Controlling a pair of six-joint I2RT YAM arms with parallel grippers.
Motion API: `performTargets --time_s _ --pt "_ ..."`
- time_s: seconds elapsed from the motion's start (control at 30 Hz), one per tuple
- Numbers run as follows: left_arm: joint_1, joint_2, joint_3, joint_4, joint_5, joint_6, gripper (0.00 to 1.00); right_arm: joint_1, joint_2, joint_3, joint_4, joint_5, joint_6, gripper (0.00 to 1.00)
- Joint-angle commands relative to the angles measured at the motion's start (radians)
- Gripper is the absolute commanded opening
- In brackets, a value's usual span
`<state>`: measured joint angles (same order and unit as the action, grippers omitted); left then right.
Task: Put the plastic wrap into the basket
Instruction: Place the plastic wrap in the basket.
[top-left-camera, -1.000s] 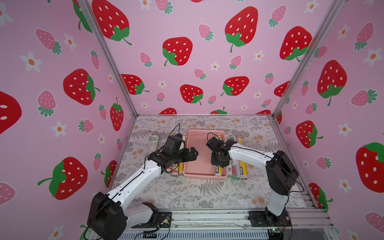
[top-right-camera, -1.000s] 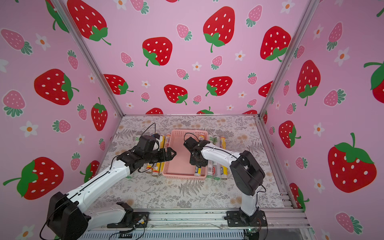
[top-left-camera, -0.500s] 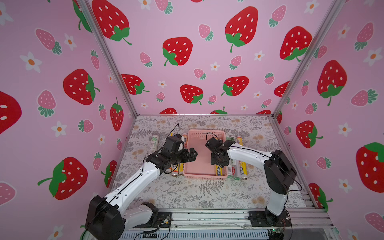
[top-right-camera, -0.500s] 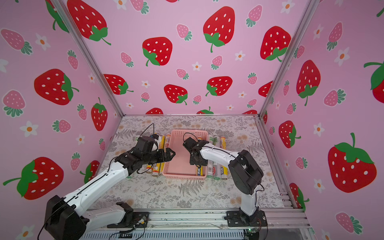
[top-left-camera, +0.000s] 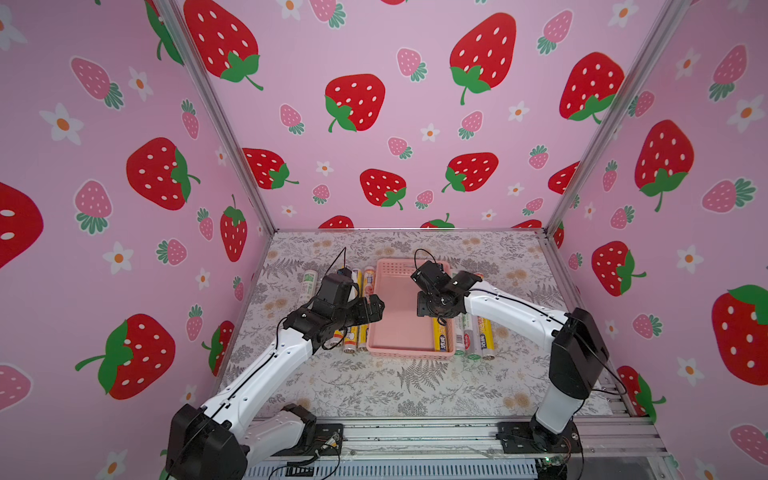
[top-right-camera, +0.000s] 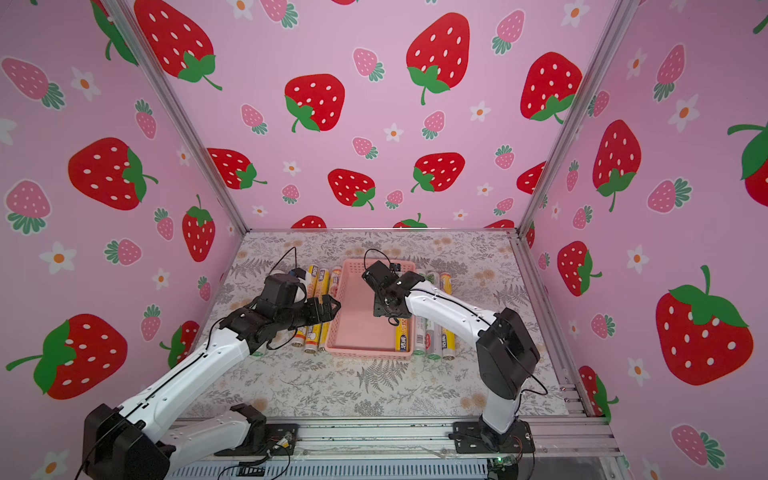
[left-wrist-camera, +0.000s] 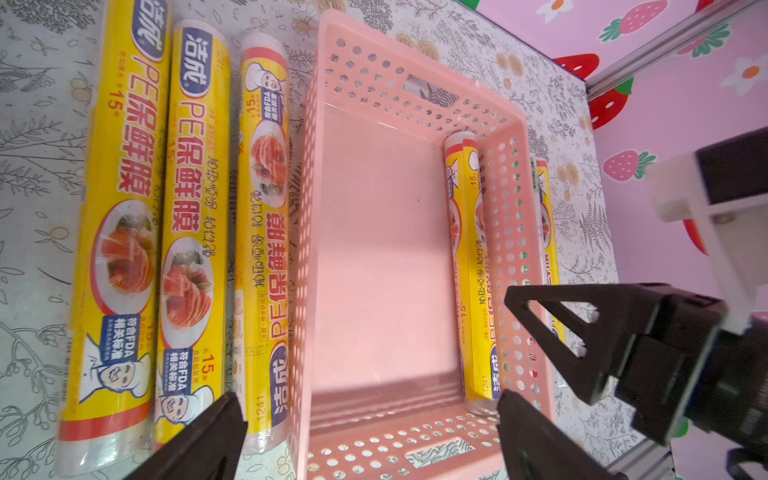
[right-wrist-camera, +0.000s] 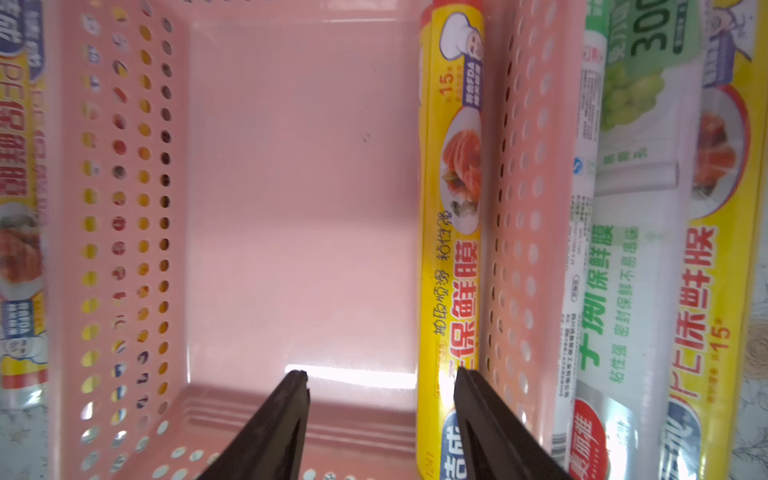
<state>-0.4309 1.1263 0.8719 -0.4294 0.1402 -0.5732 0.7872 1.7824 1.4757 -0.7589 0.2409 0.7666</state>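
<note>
The pink basket (top-left-camera: 409, 356) (top-right-camera: 370, 354) stands mid-table. One yellow plastic wrap roll (top-left-camera: 440, 338) (top-right-camera: 402, 338) (left-wrist-camera: 471, 270) (right-wrist-camera: 451, 249) lies on its floor against the right-hand wall. My right gripper (top-left-camera: 430, 309) (right-wrist-camera: 380, 374) hovers over that side, open, one finger just above the roll and nothing gripped. My left gripper (top-left-camera: 376, 307) (left-wrist-camera: 370, 415) is open and empty above the basket's left wall. Three yellow rolls (left-wrist-camera: 191, 232) lie outside to the left. Two white-green rolls (right-wrist-camera: 615, 249) and a yellow roll (right-wrist-camera: 715, 249) lie outside to the right.
A white-green roll (top-left-camera: 309, 282) lies farthest left on the floral table cover (top-left-camera: 395, 386). Pink strawberry walls close in three sides. The basket floor (left-wrist-camera: 382, 249) is bare apart from the one roll.
My right gripper has opened wider, letting go of the yellow roll, which now rests in the basket. The left arm has barely shifted.
</note>
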Motion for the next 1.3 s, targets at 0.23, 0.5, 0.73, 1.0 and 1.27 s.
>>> performTargets --time_s 0.23,0.5,0.73,1.0,1.27 --pt "0.003 -0.039 -0.073 0.001 0.023 -0.019 1.00 -0.006 0.191 0.096 0.035 -0.032 -0.034 0.60" --pt "0.002 -0.062 -0.060 -0.030 0.003 -0.008 1.00 -0.045 0.192 0.017 0.086 -0.027 -0.024 0.60" --pt "0.003 -0.044 -0.051 -0.032 0.004 -0.009 1.00 -0.065 0.180 -0.016 0.105 -0.034 -0.035 0.59" --pt "0.002 -0.028 -0.005 -0.061 0.002 0.008 1.00 -0.072 0.087 -0.023 0.118 -0.033 -0.081 0.59" --pt "-0.032 0.010 0.053 -0.074 0.057 0.018 1.00 -0.074 -0.138 -0.042 0.030 0.013 -0.112 0.60"
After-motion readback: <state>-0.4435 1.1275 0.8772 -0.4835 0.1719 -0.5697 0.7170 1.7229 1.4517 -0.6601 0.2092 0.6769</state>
